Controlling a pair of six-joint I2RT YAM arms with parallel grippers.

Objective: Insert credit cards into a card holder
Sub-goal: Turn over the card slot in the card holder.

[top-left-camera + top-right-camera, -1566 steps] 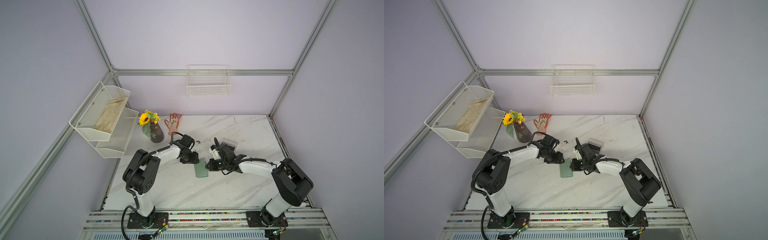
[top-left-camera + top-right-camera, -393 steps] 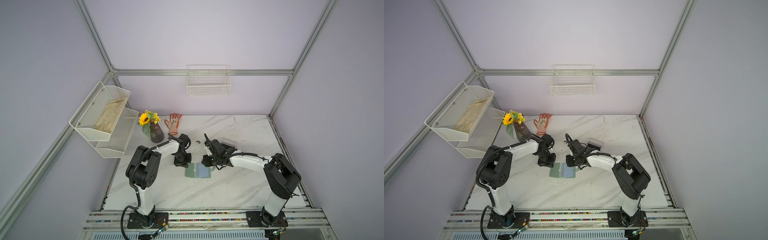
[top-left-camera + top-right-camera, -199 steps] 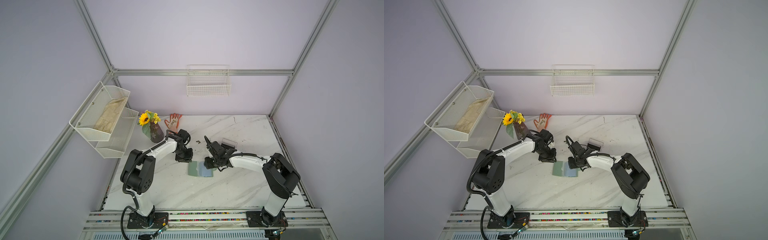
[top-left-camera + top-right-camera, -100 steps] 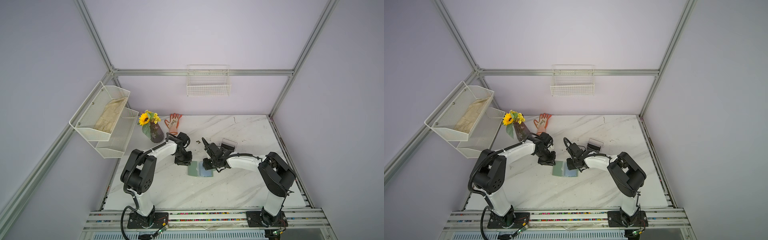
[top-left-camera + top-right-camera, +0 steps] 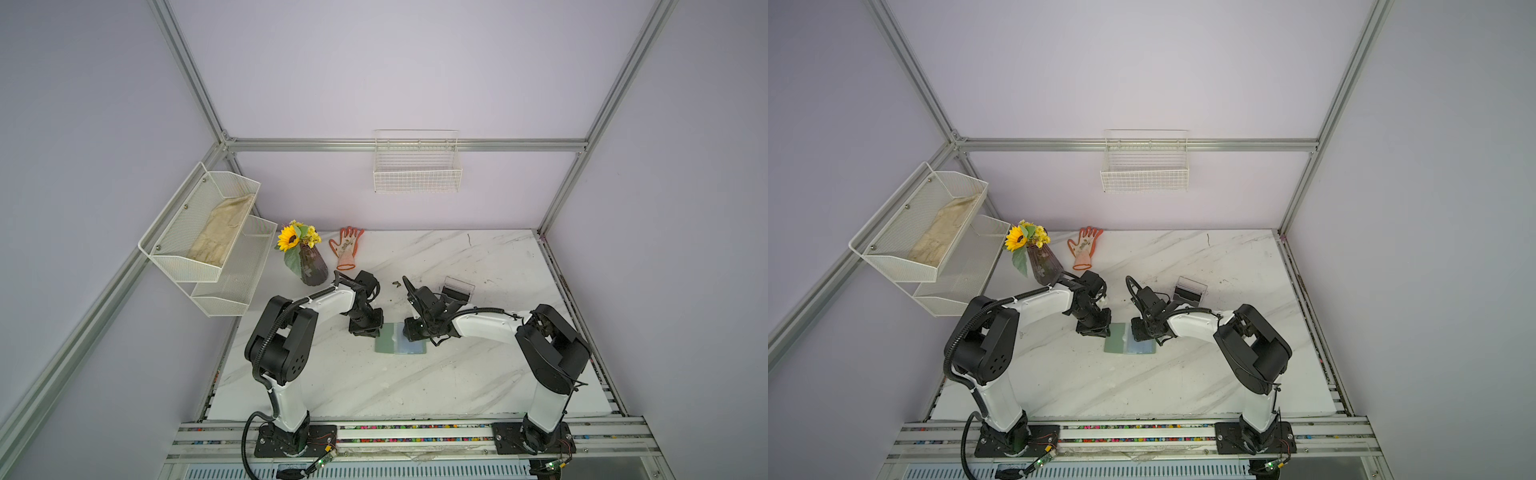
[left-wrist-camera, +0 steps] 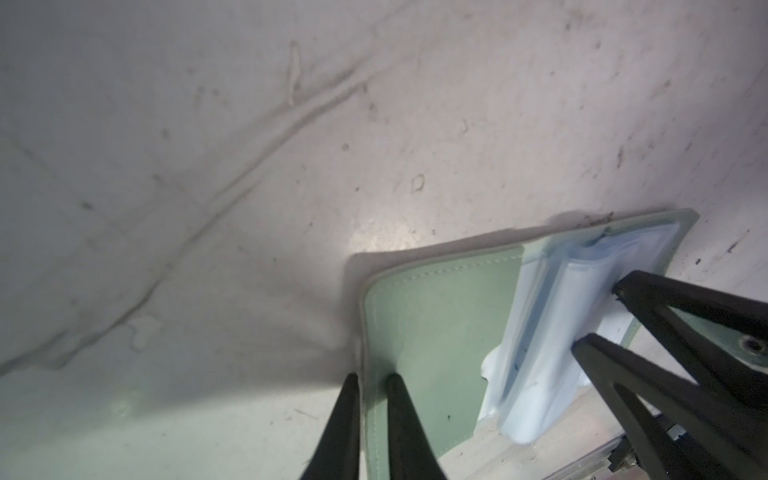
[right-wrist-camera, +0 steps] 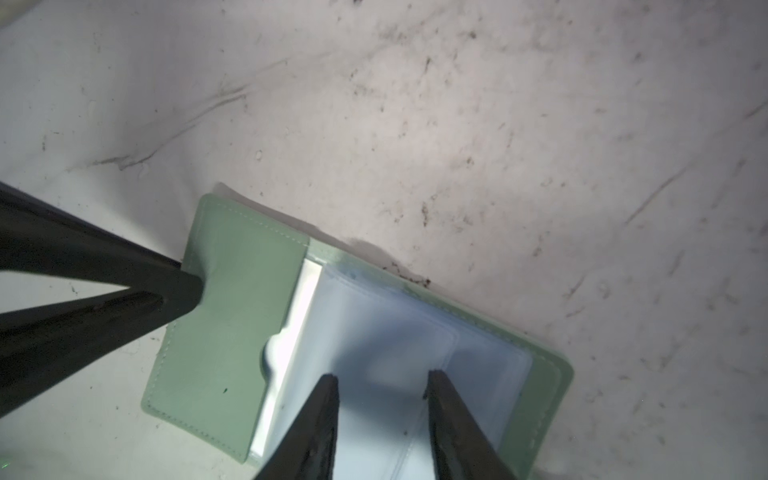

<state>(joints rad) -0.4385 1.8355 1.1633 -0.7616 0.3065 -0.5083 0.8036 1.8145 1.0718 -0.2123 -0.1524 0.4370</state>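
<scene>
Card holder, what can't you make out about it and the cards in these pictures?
- Cards: none shows in either wrist view; in a top view the clear box is too small to tell its contents.
- Sleeves: right wrist view, glare and the right gripper hide whether any holds a card.
- Card holder: left wrist view, one corner cut off by the picture's edge and the left gripper.

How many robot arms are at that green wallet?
2. The left arm has its fingers pinching the wallet at its green cover's edge; the right arm holds its fingers open above the clear sleeves.
</scene>
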